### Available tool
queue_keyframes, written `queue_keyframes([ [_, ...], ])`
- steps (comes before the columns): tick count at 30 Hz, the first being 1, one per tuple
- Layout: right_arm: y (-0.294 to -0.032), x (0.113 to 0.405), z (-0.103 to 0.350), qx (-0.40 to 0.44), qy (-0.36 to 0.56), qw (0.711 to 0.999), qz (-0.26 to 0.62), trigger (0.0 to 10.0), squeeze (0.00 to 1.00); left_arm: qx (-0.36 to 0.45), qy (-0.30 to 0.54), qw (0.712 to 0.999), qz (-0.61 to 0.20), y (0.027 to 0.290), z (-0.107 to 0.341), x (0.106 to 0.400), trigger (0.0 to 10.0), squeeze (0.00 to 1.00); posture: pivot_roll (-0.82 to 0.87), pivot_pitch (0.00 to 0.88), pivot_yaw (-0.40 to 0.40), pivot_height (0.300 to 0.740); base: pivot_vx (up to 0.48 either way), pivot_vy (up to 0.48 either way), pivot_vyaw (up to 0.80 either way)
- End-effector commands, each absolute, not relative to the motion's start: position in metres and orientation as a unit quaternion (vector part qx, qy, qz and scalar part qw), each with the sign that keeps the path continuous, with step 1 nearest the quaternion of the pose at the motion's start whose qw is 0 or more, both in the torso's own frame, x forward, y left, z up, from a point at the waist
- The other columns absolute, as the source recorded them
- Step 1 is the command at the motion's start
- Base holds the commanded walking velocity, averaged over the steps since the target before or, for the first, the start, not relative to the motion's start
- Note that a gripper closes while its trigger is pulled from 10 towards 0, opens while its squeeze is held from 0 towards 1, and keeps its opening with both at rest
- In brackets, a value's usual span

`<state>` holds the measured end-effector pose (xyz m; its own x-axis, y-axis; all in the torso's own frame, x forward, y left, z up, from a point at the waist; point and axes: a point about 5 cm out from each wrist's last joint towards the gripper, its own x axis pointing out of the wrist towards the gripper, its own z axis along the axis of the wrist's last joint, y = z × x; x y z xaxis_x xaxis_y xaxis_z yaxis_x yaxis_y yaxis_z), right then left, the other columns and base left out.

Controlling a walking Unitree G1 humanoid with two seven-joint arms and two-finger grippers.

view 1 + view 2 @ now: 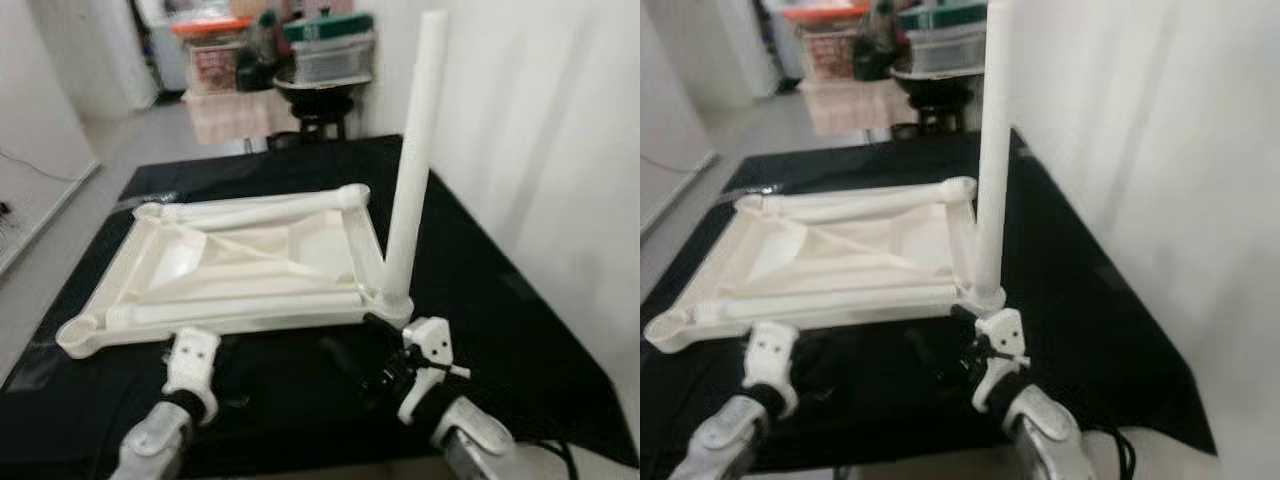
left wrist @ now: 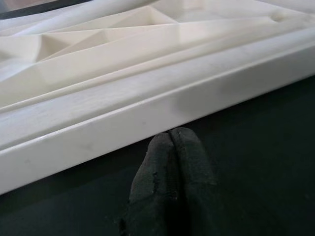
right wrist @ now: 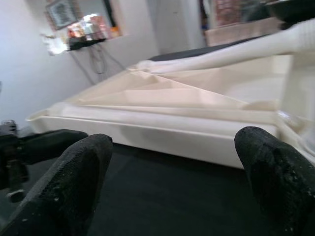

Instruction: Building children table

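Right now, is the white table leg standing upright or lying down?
Upright. The table leg rises straight up from the near right corner socket of the upside-down white tabletop, which lies flat on the black cloth.

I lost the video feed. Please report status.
Left gripper shut, at tabletop near edge. Right gripper open, near the standing leg. Nothing in the way.

**A lived-in home, with clutter along the wall**

The setting is a household room. A black cloth (image 1: 480,330) covers a work table beside a white curtain (image 1: 560,150). At the far end, lidded plastic storage boxes (image 1: 330,45) and a red-lidded container (image 1: 210,50) sit stacked on a low draped table (image 1: 235,115), beside a dark round stool (image 1: 315,95). A framed picture (image 3: 61,12) hangs above a cluttered shelf (image 3: 88,37).
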<state>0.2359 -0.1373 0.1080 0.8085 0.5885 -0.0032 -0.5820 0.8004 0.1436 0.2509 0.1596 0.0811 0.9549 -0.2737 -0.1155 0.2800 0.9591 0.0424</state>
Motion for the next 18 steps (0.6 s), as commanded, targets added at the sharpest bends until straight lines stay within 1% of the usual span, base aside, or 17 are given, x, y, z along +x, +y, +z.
queue_keyframes([
  [1,-0.133,0.238,0.111,0.07,0.02,0.946,0.314,10.0,0.0,0.041,0.051,0.989,-0.134,0.162,0.082,0.252,10.0,0.0,-0.14,0.0,0.071,0.74,0.0,0.465,0.0],
  [13,-0.112,0.263,0.116,0.044,0.004,0.954,0.298,10.0,0.0,0.054,0.042,0.991,-0.113,0.163,0.089,0.26,10.0,0.0,-0.12,0.0,0.062,0.74,0.0,0.443,0.0],
  [18,-0.111,0.274,0.117,0.038,0.001,0.961,0.272,10.0,0.0,0.057,0.037,0.992,-0.109,0.162,0.091,0.261,10.0,0.0,-0.12,0.0,0.06,0.74,0.0,0.458,0.0],
])
